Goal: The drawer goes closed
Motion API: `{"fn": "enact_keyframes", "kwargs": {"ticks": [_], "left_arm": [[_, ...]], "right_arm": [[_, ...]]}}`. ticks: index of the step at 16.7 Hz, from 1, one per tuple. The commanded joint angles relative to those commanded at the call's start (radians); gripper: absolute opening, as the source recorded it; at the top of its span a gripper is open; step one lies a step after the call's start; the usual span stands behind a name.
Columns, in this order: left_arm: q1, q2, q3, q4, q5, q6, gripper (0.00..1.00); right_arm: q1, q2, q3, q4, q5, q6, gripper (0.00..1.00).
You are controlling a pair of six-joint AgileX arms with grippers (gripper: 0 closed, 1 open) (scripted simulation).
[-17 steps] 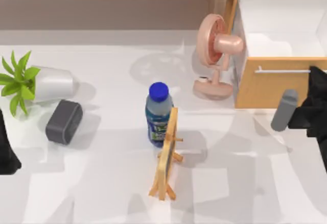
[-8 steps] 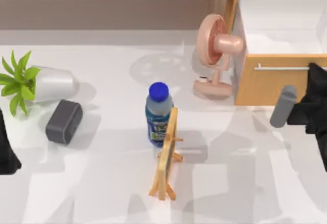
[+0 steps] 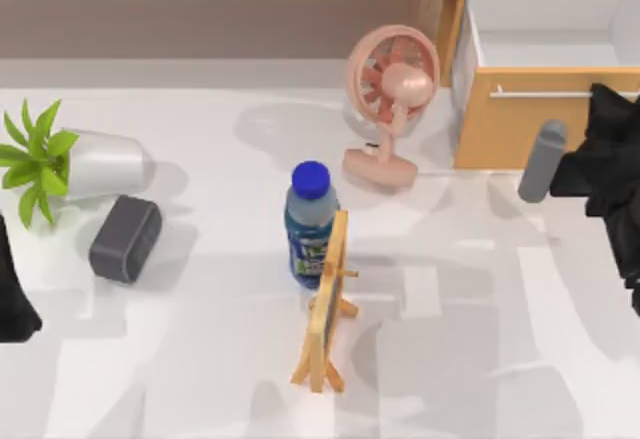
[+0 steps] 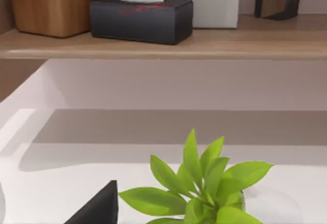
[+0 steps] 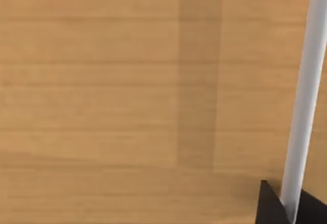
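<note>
The drawer (image 3: pixel 520 129) stands at the table's back right, pulled partly out of its cabinet, with white inner walls (image 3: pixel 540 29) showing behind its orange-brown wooden front. A thin silver bar handle (image 3: pixel 550 92) runs across that front. My right gripper (image 3: pixel 606 111) is pressed against the right end of the front, at the handle. In the right wrist view the wooden front (image 5: pixel 127 106) is very close, and the silver handle (image 5: pixel 304 106) runs down to a dark part of the gripper. My left arm (image 3: pixel 12 289) is parked at the table's left edge.
A pink desk fan (image 3: pixel 392 94) stands just left of the drawer. A blue-capped bottle (image 3: pixel 310 221) and a small wooden easel (image 3: pixel 327 304) are mid-table. A grey speaker (image 3: pixel 125 237) and a tipped potted plant (image 3: pixel 100 162) lie left. The brown shelf (image 4: pixel 163 43) carries a tissue box (image 4: pixel 140 12).
The drawer has slid back into its cabinet, with my right gripper following it. The pink fan has shifted left and turned to face up.
</note>
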Motion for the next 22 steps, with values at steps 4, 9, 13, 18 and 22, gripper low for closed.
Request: {"fn": "enact_keyframes", "kwargs": {"ticks": [4,9,13,18,22], "left_arm": [[0.000,0.000,0.000,0.000,0.000,0.000,1.00],[0.000,0.000,0.000,0.000,0.000,0.000,1.00],[0.000,0.000,0.000,0.000,0.000,0.000,1.00],[0.000,0.000,0.000,0.000,0.000,0.000,1.00],[0.000,0.000,0.000,0.000,0.000,0.000,1.00]], "right_arm": [[0.001,-0.001,0.001,-0.004,0.000,0.002,0.00],[-0.014,0.031,0.089,-0.051,-0.015,-0.002,0.00],[-0.037,0.083,0.213,-0.129,-0.037,0.000,0.00],[-0.047,0.105,0.267,-0.163,-0.046,0.000,0.00],[-0.046,0.107,0.276,-0.169,-0.046,0.002,0.00]]}}
